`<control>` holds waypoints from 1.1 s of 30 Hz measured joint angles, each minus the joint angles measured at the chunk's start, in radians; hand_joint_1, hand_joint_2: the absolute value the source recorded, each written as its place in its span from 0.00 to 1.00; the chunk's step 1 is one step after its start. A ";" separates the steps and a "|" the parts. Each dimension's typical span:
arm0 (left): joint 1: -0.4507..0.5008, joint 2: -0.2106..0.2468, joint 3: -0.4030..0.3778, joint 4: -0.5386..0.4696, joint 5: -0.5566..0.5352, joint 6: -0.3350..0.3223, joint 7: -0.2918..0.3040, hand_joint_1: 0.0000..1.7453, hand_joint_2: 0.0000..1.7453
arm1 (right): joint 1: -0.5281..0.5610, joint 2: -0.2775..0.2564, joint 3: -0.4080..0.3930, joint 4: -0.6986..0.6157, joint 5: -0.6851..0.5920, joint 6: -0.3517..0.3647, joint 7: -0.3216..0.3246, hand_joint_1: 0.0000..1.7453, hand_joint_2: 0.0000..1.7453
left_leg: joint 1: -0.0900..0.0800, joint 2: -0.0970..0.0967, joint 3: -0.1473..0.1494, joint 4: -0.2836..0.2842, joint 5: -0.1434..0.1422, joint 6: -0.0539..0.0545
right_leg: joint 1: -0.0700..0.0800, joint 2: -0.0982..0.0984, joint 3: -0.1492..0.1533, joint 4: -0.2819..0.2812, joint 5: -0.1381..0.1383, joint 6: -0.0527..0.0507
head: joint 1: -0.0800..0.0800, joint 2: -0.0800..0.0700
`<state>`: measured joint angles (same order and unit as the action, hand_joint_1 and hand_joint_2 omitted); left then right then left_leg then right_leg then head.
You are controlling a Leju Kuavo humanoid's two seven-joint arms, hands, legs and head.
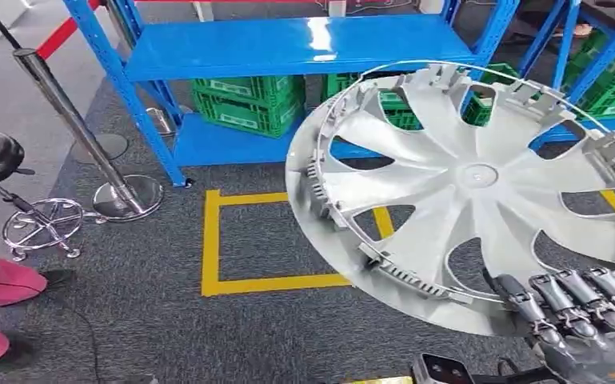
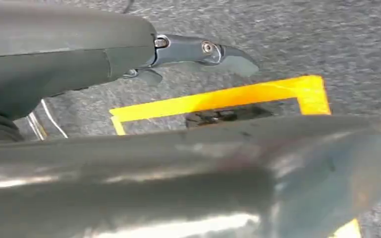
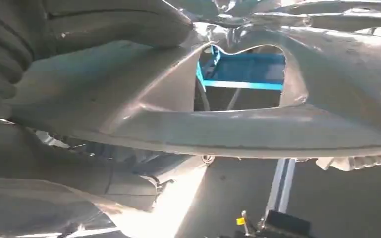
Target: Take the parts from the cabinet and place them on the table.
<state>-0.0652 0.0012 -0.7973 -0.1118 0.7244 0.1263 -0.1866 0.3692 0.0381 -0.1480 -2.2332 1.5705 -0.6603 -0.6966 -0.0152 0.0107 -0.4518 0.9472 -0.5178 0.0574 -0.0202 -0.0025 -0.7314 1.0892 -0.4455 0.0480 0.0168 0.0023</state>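
Our right hand [image 1: 580, 312] holds the silver wheel cover [image 1: 468, 188] by its lower rim, fingers curled over the edge; the disc rises tilted before the blue shelving rack [image 1: 288, 48]. Our left hand [image 2: 198, 52] holds nothing.

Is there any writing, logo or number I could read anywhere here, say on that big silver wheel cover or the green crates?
No text can be read.
Round silver plastic wheel cover held by the right hand: its centre cap has a small mark, too small to read.
Green plastic crates under the blue metal shelf: pale label patches, too small and blurred to read.
Yellow floor tape: plain lines, no lettering.
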 joint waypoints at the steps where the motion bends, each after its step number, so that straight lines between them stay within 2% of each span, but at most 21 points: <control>1: 0.000 -0.001 0.000 0.000 0.002 0.002 -0.004 0.00 0.00 | 0.000 0.000 -0.002 0.000 0.001 0.000 0.000 1.00 1.00 | 0.000 0.000 -0.016 0.003 0.011 -0.002 | 0.000 0.001 -0.019 0.077 -0.056 0.002 | 0.004 0.000; 3: 0.002 -0.004 0.000 0.000 0.003 0.002 -0.005 0.00 0.00 | 0.000 0.001 -0.002 0.000 0.000 0.000 0.000 1.00 1.00 | -0.003 0.002 -0.052 0.011 0.032 -0.002 | 0.001 0.001 -0.041 0.218 -0.133 0.004 | 0.005 0.000; 4: 0.002 -0.005 0.000 0.000 0.003 0.001 -0.005 0.00 0.00 | 0.000 0.001 -0.003 0.000 0.000 0.000 0.000 1.00 1.00 | -0.003 0.003 -0.068 0.017 0.041 -0.003 | 0.001 0.000 -0.019 0.221 -0.138 0.005 | 0.005 0.000; 5: 0.002 -0.005 0.000 0.000 0.004 0.002 -0.005 0.00 0.00 | 0.000 0.001 -0.003 0.001 0.000 0.000 0.000 1.00 1.00 | -0.003 0.003 -0.083 0.023 0.049 -0.005 | 0.001 0.000 0.027 0.184 -0.128 0.005 | 0.004 0.000; 7: 0.002 -0.006 -0.001 0.000 0.005 0.002 -0.005 0.00 0.00 | -0.001 0.001 -0.003 0.000 0.000 0.000 0.000 1.00 1.00 | -0.003 0.002 -0.111 0.040 0.056 -0.011 | 0.001 0.000 0.164 0.018 -0.087 0.001 | 0.005 0.000; 8: 0.001 -0.006 -0.001 0.000 0.006 0.002 -0.005 0.00 0.00 | -0.003 0.001 -0.003 0.000 0.000 0.000 0.000 1.00 1.00 | -0.003 0.002 -0.116 0.054 0.059 -0.014 | 0.002 -0.001 0.228 -0.070 -0.091 -0.004 | 0.005 0.000; 9: 0.001 -0.006 -0.001 -0.002 0.006 0.003 -0.005 0.00 0.00 | -0.005 0.001 -0.003 0.000 0.001 0.000 0.000 1.00 1.00 | -0.012 0.003 -0.130 0.067 0.060 -0.018 | 0.006 -0.001 0.241 -0.096 -0.103 -0.008 | 0.005 0.000; 12: 0.003 -0.006 -0.001 -0.002 0.009 0.007 -0.005 0.00 0.00 | 0.001 0.004 -0.004 -0.001 0.000 0.000 0.000 1.00 1.00 | -0.005 0.003 -0.135 0.069 0.074 -0.032 | 0.011 -0.001 0.226 -0.086 -0.091 -0.024 | 0.002 0.000; 13: 0.003 -0.005 -0.001 -0.002 0.011 0.008 -0.005 0.00 0.00 | 0.001 0.004 -0.006 -0.001 0.000 0.000 0.000 1.00 1.00 | -0.008 0.002 -0.136 0.072 0.076 -0.035 | 0.005 -0.002 0.219 -0.092 -0.082 -0.034 | 0.002 0.000; 15: 0.004 -0.005 -0.001 -0.002 0.013 0.010 -0.005 0.00 0.00 | 0.000 0.007 -0.006 -0.001 0.000 0.000 0.000 1.00 1.00 | -0.001 -0.004 -0.156 0.123 0.017 -0.053 | 0.000 -0.006 0.221 -0.092 -0.073 -0.044 | -0.005 0.000; 17: 0.004 -0.005 -0.001 -0.002 0.016 0.010 -0.003 0.00 0.00 | 0.000 0.008 -0.008 -0.001 0.000 0.000 0.000 1.00 1.00 | 0.011 -0.004 -0.212 0.283 -0.075 -0.067 | 0.000 -0.007 0.211 -0.091 -0.061 -0.046 | -0.006 0.000; 18: 0.005 -0.005 -0.002 -0.002 0.016 0.010 -0.003 0.00 0.00 | 0.001 0.008 -0.009 -0.001 0.000 0.000 0.000 1.00 1.00 | 0.014 -0.004 -0.235 0.351 -0.102 -0.071 | 0.000 -0.007 0.204 -0.089 -0.058 -0.046 | -0.006 0.000; 19: 0.006 -0.005 -0.002 -0.002 0.016 0.010 -0.003 0.00 0.00 | 0.001 0.008 -0.010 -0.001 0.001 0.000 0.000 1.00 1.00 | 0.017 -0.004 -0.239 0.378 -0.105 -0.075 | 0.000 -0.007 0.199 -0.087 -0.054 -0.045 | -0.006 0.000; 20: 0.007 -0.005 -0.002 -0.002 0.016 0.010 -0.003 0.00 0.00 | 0.001 0.008 -0.010 -0.001 0.001 0.000 0.000 1.00 1.00 | 0.020 -0.004 -0.219 0.356 -0.084 -0.076 | 0.000 -0.006 0.194 -0.085 -0.052 -0.043 | -0.007 0.000; 21: 0.007 -0.005 -0.002 -0.002 0.016 0.010 -0.003 0.00 0.00 | 0.002 0.008 -0.011 -0.001 0.001 0.000 0.000 1.00 1.00 | 0.022 -0.004 -0.183 0.294 -0.048 -0.074 | -0.001 -0.006 0.192 -0.083 -0.051 -0.042 | -0.006 0.000; 23: 0.006 -0.004 -0.002 -0.002 0.018 0.010 -0.003 0.00 0.00 | 0.002 0.008 -0.012 -0.001 0.001 0.000 0.000 1.00 1.00 | 0.022 -0.005 -0.084 0.109 0.030 -0.065 | -0.001 -0.005 0.193 -0.082 -0.049 -0.037 | -0.006 0.000; 24: 0.006 -0.004 -0.002 -0.002 0.018 0.010 -0.003 0.00 0.00 | 0.002 0.008 -0.013 -0.001 0.001 0.000 0.000 1.00 1.00 | 0.018 -0.007 -0.063 0.077 0.014 -0.061 | 0.003 -0.005 0.188 -0.082 -0.046 -0.031 | -0.006 0.000; 27: 0.008 -0.004 -0.002 -0.002 0.019 0.009 -0.003 0.00 0.00 | 0.001 0.008 -0.013 -0.001 0.001 0.000 0.000 1.00 1.00 | 0.012 -0.006 -0.080 0.068 0.020 -0.050 | 0.000 -0.005 0.175 -0.082 -0.033 -0.011 | -0.005 0.000; 29: 0.009 -0.005 -0.002 -0.002 0.019 0.006 -0.003 0.00 0.00 | 0.003 0.008 -0.013 -0.001 0.001 0.000 0.000 1.00 1.00 | 0.020 -0.003 -0.080 0.051 0.036 -0.029 | -0.002 -0.004 0.164 -0.074 -0.044 -0.001 | -0.005 0.000; 31: 0.006 -0.006 -0.002 -0.002 0.020 0.005 -0.003 0.00 0.00 | 0.002 0.008 -0.012 -0.002 0.000 0.000 0.000 1.00 1.00 | 0.018 -0.002 -0.090 0.050 0.043 -0.018 | 0.000 0.000 0.124 0.018 -0.113 0.000 | 0.001 0.000; 33: 0.006 -0.005 -0.001 -0.002 0.021 0.004 -0.003 0.00 0.00 | 0.003 0.008 -0.012 -0.002 0.000 0.000 0.000 1.00 1.00 | 0.011 -0.001 -0.101 0.051 0.050 -0.011 | 0.000 0.000 0.055 0.182 -0.189 0.003 | 0.001 0.000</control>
<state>-0.0588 -0.0038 -0.7984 -0.1133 0.7450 0.1301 -0.1892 0.3722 0.0465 -0.1598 -2.2347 1.5709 -0.6603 -0.6966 -0.0044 0.0095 -0.5527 0.9978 -0.4680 0.0463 -0.0201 -0.0026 -0.6764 1.2714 -0.6349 0.0510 0.0179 0.0023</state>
